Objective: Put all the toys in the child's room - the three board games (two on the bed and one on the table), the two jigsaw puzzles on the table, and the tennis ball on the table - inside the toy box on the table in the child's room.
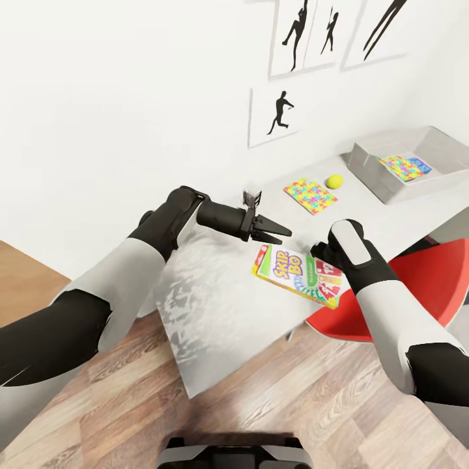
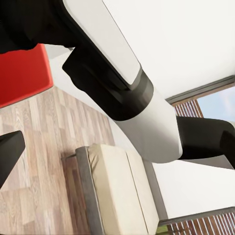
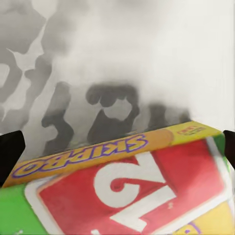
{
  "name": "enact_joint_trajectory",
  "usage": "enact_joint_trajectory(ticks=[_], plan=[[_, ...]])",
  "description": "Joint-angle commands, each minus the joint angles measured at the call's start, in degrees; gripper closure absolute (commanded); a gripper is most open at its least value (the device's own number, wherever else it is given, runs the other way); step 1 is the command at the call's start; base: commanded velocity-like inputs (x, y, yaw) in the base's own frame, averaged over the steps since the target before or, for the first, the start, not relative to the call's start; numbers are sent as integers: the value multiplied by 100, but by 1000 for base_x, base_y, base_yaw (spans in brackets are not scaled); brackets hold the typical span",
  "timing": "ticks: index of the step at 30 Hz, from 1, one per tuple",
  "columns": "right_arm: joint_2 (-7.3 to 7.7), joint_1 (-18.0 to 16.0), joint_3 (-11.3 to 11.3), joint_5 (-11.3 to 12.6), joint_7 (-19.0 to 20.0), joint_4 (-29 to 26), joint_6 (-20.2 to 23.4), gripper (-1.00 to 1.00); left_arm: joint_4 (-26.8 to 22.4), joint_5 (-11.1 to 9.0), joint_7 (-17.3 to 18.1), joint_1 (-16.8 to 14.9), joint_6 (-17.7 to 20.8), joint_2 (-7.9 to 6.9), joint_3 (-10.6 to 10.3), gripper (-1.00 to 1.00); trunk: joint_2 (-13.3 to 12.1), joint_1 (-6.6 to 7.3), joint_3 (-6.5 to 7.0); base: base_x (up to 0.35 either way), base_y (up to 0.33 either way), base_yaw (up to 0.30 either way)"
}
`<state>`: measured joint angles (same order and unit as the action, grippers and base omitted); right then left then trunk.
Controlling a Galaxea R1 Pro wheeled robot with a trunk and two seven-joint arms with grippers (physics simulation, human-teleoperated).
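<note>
The SKIP-BO board game (image 1: 296, 274) lies flat near the table's (image 1: 221, 306) front edge. My right gripper (image 3: 117, 149) hangs open just over the game's yellow side (image 3: 98, 154), one dark fingertip (image 3: 10, 154) at each end of it. In the head view my right wrist covers the box's right end. My left gripper (image 1: 284, 237) hovers open and empty just behind the box. Farther back lie a jigsaw puzzle (image 1: 311, 195) and the tennis ball (image 1: 335, 181). The grey toy box (image 1: 374, 170) at the back right holds another jigsaw puzzle (image 1: 405, 167).
A red chair (image 1: 423, 280) is tucked under the table beside my right arm. The white wall with black silhouette pictures (image 1: 277, 116) runs behind the table. The left wrist view shows the cream bed (image 2: 117, 191), wood floor and brown shutters (image 2: 196, 110).
</note>
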<state>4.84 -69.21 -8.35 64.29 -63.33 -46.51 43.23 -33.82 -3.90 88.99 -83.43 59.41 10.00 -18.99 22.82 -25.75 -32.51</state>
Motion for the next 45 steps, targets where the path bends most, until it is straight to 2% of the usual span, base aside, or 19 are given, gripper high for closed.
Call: enact_joint_trajectory(ticks=[1, 45], plan=[[9, -5, -26, 43, -48, -7, 36, -100, 7, -26, 11, -7, 59, 0, -17, -100, 10, -3, -9, -33, 19, 0], [18, -5, -26, 46, -48, -8, 36, -100, 7, -32, 5, 9, 59, 0, -17, -100, 10, -3, -9, -75, 56, 0]])
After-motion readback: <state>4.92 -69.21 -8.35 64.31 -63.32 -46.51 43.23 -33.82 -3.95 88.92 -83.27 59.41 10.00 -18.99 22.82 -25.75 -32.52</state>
